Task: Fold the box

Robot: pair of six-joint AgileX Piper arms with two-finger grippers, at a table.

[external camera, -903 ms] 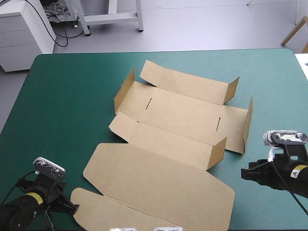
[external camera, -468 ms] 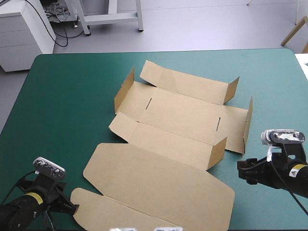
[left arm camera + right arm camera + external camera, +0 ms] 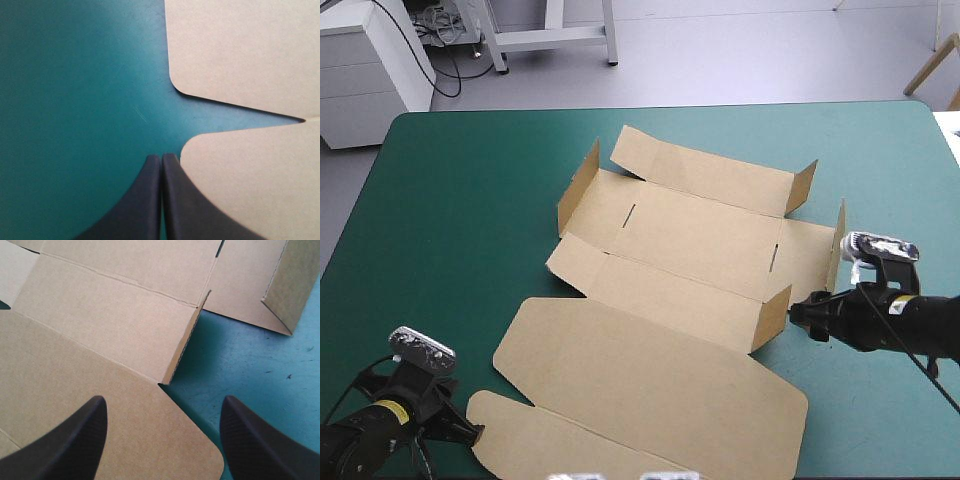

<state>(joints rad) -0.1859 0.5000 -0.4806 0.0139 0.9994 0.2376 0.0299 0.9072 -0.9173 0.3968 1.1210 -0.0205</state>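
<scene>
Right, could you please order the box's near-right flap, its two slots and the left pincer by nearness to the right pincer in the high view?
1. Near-right flap, beside the right pincer.
2. Right-end slot, beyond the flap.
3. Left-end slot, across the box.
4. Left pincer, near-left corner.

The box (image 3: 690, 250) is of brown corrugated board, matt and dry in look, with a fine fibrous grain on its faces; the cut edge of one raised flap (image 3: 184, 342) shows the ribbed inner layer. The teal-green cover (image 3: 470, 200) of the table looks like a smooth matt sheet without visible weave, and it carries a few thin scratches and small dark marks. The black fingers of the left gripper (image 3: 161, 156) look smooth and dull, plastic or rubber I cannot tell, while those of the right gripper (image 3: 162, 397) show a fine grainy texture.
</scene>
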